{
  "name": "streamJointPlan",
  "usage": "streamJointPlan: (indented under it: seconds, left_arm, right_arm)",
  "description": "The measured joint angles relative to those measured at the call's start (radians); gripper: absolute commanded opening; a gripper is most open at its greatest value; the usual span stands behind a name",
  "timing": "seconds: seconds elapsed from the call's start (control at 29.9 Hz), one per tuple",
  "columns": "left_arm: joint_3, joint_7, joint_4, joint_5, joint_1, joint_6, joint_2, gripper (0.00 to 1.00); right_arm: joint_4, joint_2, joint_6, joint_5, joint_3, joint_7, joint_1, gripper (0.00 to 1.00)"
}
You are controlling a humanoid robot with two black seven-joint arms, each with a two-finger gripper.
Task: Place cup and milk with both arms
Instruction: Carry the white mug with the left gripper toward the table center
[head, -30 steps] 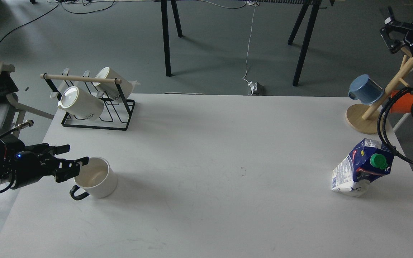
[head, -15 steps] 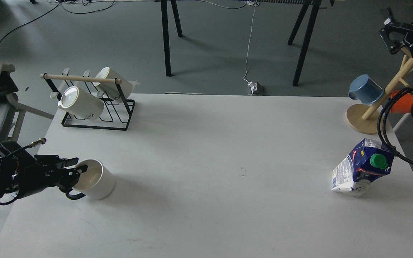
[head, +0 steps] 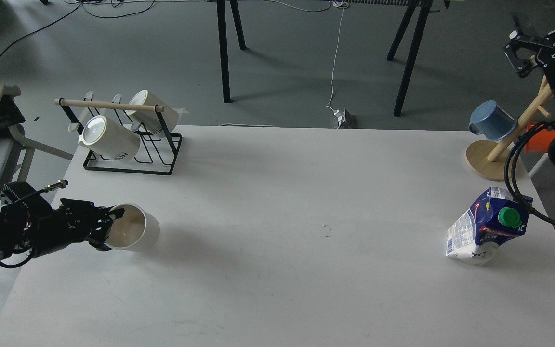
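Observation:
A white cup [head: 138,234] is at the table's left side, tilted with its mouth toward my left gripper [head: 105,230]. That gripper is shut on the cup's near rim, and the cup's handle is hidden. A blue and white milk carton [head: 484,229] with a green cap stands near the right edge. My right gripper [head: 522,47] is open and empty, high at the far right, well above and behind the carton.
A black wire rack [head: 133,161] holding two white mugs stands at the back left. A wooden mug tree [head: 487,161] with a blue cup [head: 492,120] stands at the back right. My right arm's cable [head: 516,188] hangs beside the carton.
My left gripper has closed on the cup's rim. The cup has tipped toward the gripper and shifted slightly right. My right gripper has moved a little left.

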State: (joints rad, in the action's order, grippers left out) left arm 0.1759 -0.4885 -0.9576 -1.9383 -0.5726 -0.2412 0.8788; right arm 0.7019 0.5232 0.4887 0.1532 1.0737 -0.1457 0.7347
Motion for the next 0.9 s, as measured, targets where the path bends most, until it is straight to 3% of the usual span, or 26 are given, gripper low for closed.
streamJointPlan:
  seconds: [0.23,0.37,0.47,0.67,0.9]
  left_arm:
    - [0.0,0.0,-0.185,0.001,-0.124,0.059,-0.002,0.02]
    - [0.001,0.002,-0.305,0.001,-0.243,0.236,-0.025,0.02]
    - [0.002,0.041,-0.344,0.001,-0.321,0.358,-0.126,0.03]
    - [0.0,0.145,-0.32,-0.125,-0.392,0.502,-0.347,0.03]
    - [-0.01,0.161,-0.169,-0.241,-0.394,0.573,-0.62,0.04]
  right_arm:
    - [0.0,0.017,0.0,0.0,0.0,-0.004,-0.005,1.0]
    - [0.009,0.045,0.0,0.001,0.004,-0.005,-0.014,1.0]
    - [0.018,0.068,0.0,0.002,0.01,-0.006,-0.027,1.0]
    - [0.028,0.119,0.0,0.004,0.016,-0.019,-0.049,1.0]
    - [0.036,0.159,0.0,0.008,0.046,-0.02,-0.094,1.0]
